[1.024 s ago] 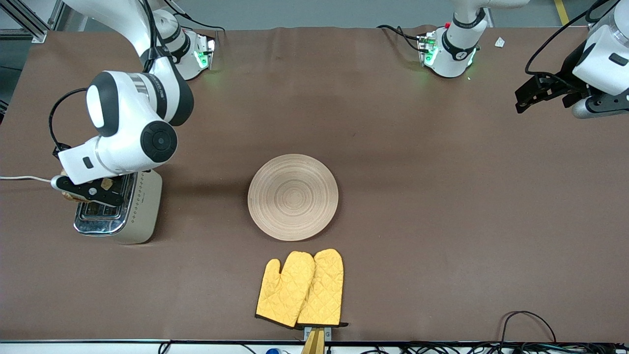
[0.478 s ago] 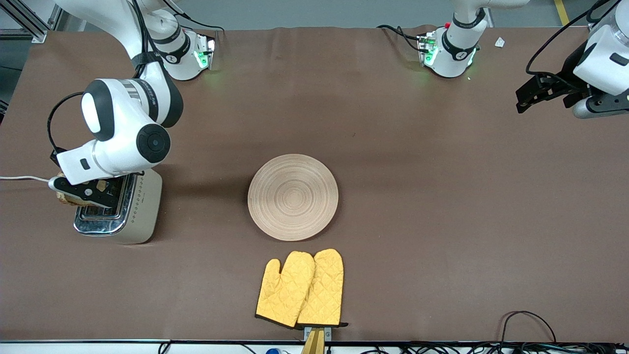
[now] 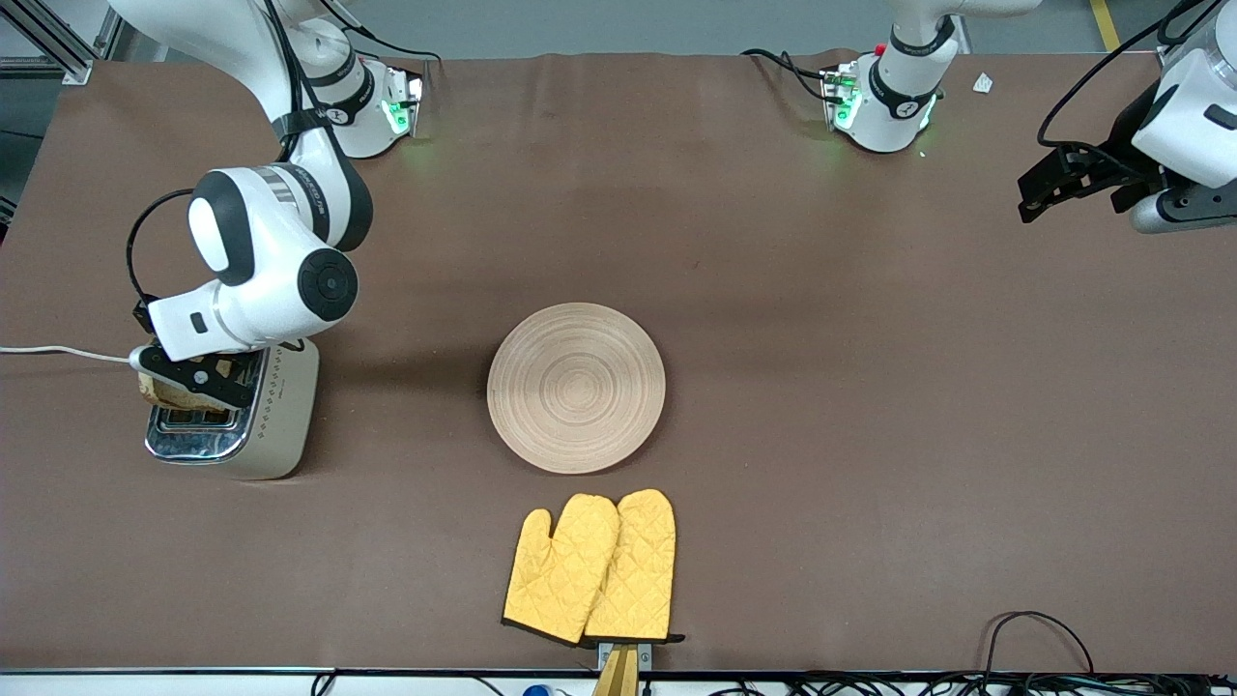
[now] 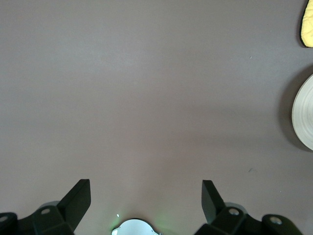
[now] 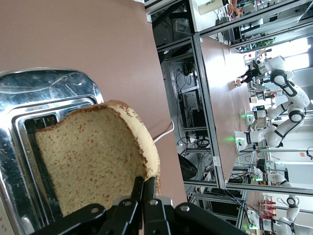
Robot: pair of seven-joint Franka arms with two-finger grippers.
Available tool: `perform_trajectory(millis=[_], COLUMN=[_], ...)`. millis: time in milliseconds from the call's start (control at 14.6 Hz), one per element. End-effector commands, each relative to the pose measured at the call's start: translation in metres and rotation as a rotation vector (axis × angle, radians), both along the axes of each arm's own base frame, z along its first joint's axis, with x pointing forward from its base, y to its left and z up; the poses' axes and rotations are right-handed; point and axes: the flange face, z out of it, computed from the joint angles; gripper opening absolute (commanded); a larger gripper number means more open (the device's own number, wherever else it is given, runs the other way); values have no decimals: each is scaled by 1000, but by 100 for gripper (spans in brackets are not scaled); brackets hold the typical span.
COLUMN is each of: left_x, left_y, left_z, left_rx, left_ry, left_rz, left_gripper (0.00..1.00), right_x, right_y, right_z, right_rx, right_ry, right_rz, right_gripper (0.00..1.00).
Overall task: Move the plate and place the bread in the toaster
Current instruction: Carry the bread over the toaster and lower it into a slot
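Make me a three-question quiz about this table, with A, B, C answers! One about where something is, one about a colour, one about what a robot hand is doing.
1. Where is the plate?
A. on the toaster
B. mid-table, farther from the front camera than the oven mitts
C. in an end effector

2. What colour are the oven mitts?
A. yellow
B. blue
C. green

3. What is the right end effector doing?
A. resting open
B. gripping the plate
C. pinching the bread over the toaster

Answers:
1 B, it lies on the table higher in the front view than the mitts.
2 A, both are yellow.
3 C, the bread is above the toaster. The left end effector waits open.
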Motion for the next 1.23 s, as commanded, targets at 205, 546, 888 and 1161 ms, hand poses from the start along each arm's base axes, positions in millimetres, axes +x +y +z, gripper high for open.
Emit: perform_trajectory(millis=[205, 546, 888, 1161], left_x=[0, 2, 2, 3], left_y=[0, 1, -3, -4], left_z=[3, 0, 0, 8], left_rx=[8, 12, 16, 15], left_ry=[-10, -6, -4, -24], left_rz=[-15, -12, -22, -22], left_gripper=[100, 100, 100, 100], right_x=[2, 10, 24, 32], right_y=[9, 9, 14, 15], right_z=[-36, -48, -19, 25], right_rx=[-38, -2, 217, 399], right_ry=[-52, -62, -19, -29], right_rz=[-7, -32, -112, -158], right_gripper=[0, 20, 100, 100])
